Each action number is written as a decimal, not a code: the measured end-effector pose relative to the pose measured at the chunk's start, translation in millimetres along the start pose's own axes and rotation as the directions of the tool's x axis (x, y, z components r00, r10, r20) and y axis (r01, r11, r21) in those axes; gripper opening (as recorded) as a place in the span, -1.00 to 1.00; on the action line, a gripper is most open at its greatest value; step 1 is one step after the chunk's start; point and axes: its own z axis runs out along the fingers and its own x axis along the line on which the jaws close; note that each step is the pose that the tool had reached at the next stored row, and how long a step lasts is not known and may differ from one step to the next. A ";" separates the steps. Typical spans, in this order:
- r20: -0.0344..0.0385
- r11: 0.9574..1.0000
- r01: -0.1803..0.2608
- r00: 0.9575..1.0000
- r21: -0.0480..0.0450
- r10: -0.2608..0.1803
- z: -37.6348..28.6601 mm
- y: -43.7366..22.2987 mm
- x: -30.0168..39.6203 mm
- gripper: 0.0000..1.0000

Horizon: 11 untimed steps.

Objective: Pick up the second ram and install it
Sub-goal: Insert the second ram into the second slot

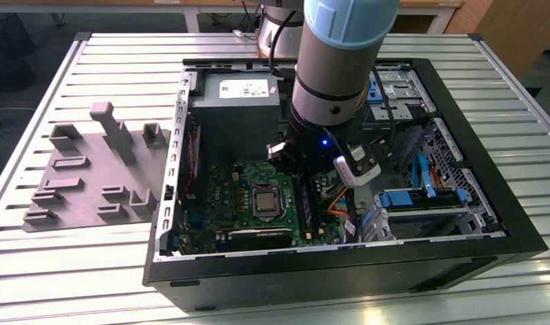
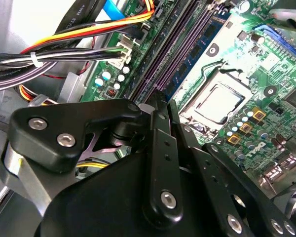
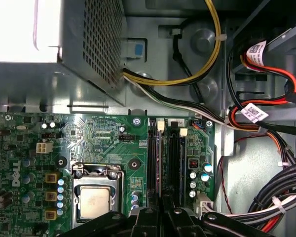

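I have the gripper (image 2: 160, 106) lowered into the open black steel computer case (image 1: 518, 233), directly over the long black memory slots (image 3: 164, 163) on the green motherboard (image 3: 103, 143). In the second wrist view its matte black fingers (image 2: 160, 148) are drawn close together, and I think they pinch the thin edge of the second ram (image 2: 200, 44), whose flat blue board with dark chips runs along the purple-lined slots, though I cannot be sure of the grip. The square metal processor socket (image 3: 94, 201) sits just beside the slots. The case rests on a ribbed aluminium table (image 1: 67, 271), near its middle
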 end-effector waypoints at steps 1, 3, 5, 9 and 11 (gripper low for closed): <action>0.000 1.000 0.000 1.000 0.000 0.000 0.0 0.0 0.0 -0.72; 0.000 1.000 -0.001 1.000 0.000 0.001 0.1 -1.0 0.0 -0.72; 0.000 1.000 -0.003 1.000 0.000 0.003 0.4 -2.3 0.0 -0.72; 0.001 1.000 -0.024 1.000 0.000 0.024 2.0 -3.3 -0.3 -0.72; 0.001 1.000 -0.031 1.000 0.000 0.031 2.5 -3.4 -0.4 -0.72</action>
